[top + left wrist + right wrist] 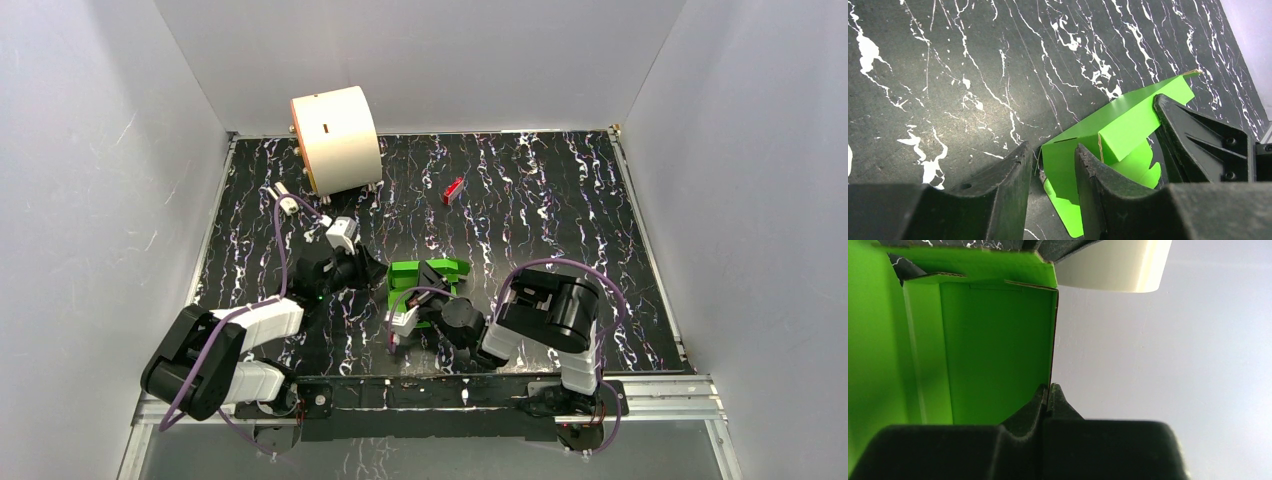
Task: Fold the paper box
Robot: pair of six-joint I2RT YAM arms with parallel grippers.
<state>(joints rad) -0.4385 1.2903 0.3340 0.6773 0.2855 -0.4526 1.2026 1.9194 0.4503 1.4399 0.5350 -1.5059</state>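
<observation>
The paper box (430, 272) sits on the black, white-veined tabletop (540, 210) near the front edge, between the two arms and partly raised off the surface. It is bright green thin card, matte and smooth, with crisp creases, a raw brownish cut edge and rounded tuck flaps. The right pincer (1048, 389) is pressed together on the free edge of one upright panel, the card nipped between its dark, grainy pads. This grip seems meant to hold that wall standing and steady the half-formed shell while the other side is worked. The left pincer (1052, 150) stands with its jaws apart, straddling a folded corner at the box's opposite end. A sliver of tabletop shows between one finger and the card, so it appears to be positioned for a pinch, not yet pressing. Judging by the loose flaps, the folding is only partly done. The cream cylinder (335, 138), smooth and drum-shaped, and the small red block (452, 189) lie well apart toward the back.
</observation>
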